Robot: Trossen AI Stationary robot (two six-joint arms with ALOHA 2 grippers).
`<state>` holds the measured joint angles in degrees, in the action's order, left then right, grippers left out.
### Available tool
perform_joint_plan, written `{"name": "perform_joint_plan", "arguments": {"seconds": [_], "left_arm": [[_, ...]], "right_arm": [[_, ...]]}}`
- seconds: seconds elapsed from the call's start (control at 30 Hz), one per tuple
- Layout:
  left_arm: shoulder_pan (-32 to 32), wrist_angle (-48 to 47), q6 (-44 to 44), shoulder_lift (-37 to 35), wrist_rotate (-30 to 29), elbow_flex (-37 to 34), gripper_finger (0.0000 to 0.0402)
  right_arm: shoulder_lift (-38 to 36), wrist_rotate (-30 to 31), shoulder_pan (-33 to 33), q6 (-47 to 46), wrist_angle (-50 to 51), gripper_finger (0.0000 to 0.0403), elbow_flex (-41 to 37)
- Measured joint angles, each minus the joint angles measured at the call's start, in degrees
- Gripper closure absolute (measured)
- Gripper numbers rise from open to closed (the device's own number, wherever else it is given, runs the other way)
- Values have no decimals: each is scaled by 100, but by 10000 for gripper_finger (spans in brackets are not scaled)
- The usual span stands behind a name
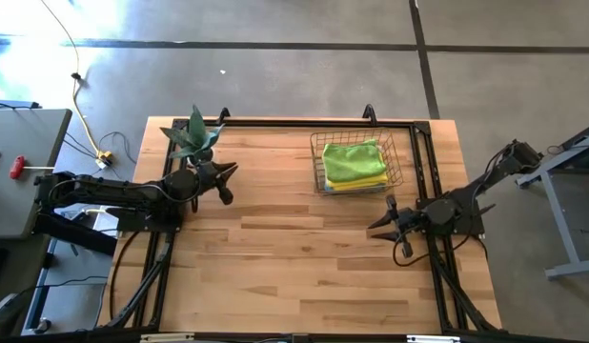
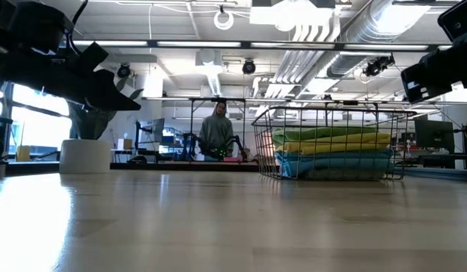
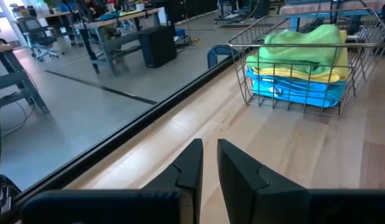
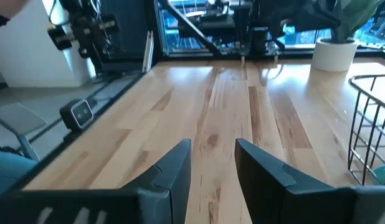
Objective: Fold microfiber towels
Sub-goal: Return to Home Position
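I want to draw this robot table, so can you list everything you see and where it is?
wooden table: one, light wood, under everything.
wire basket: one, grey metal, at the table's far side, nearer the right arm.
microfiber towels: three showing, folded and stacked in the basket: lime green towel on top, yellow towel under it, teal blue towel lower.
potted plant: one, green leaves in a white pot, far left corner of the table.
person: one, in the room behind the table.
left claw: dark, open, empty, beside the plant.
right claw: dark, open, empty, just in front of the basket.
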<state>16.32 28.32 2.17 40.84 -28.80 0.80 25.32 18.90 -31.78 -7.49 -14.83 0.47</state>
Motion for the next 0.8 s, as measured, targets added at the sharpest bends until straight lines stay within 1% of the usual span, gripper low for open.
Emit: {"name": "perform_joint_plan", "arguments": {"seconds": [0.17, 0.3, 0.8], "left_arm": [[0, -2, 0, 0, 5, 0, 362], [0, -20, 0, -120, 8, 2, 362], [208, -24, 0, -1356, 22, 2, 362]], "right_arm": [[-533, -2, 52, 0, 149, 284, 0], [-995, -20, 311, 1, 250, 284, 0], [-2333, 4, 2109, 0, 282, 284, 0]]}}
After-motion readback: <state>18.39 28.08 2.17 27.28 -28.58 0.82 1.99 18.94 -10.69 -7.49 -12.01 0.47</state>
